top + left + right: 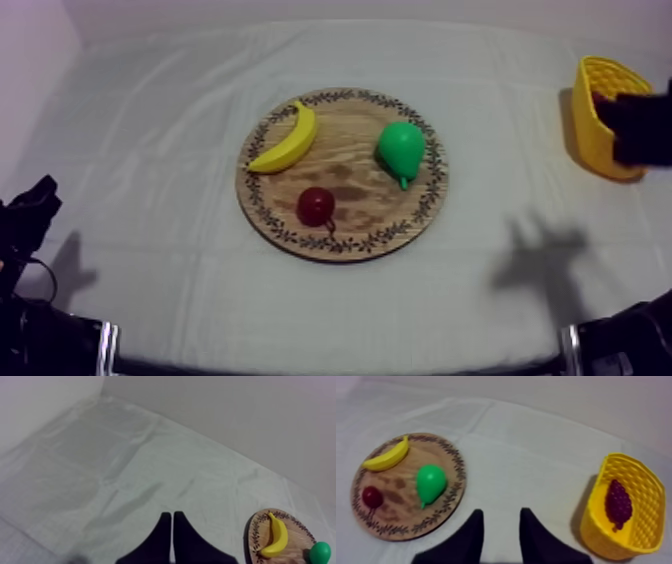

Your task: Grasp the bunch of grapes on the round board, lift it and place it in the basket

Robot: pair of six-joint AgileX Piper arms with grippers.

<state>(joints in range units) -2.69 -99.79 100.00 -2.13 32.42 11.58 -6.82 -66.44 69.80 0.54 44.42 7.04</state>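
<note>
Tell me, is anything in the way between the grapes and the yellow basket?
Nothing is. The bunch of grapes lies inside the yellow basket. The banana, pear and small red fruit sit on the wooden board, apart from the basket. The right hand is open, holding nothing.

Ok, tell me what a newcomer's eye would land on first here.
The round wooden board in the middle of the table stands out, bearing a yellow banana, a green pear and a small red fruit. Next is the bright yellow basket at the table's right side, with the bunch of grapes lying inside it.
</note>
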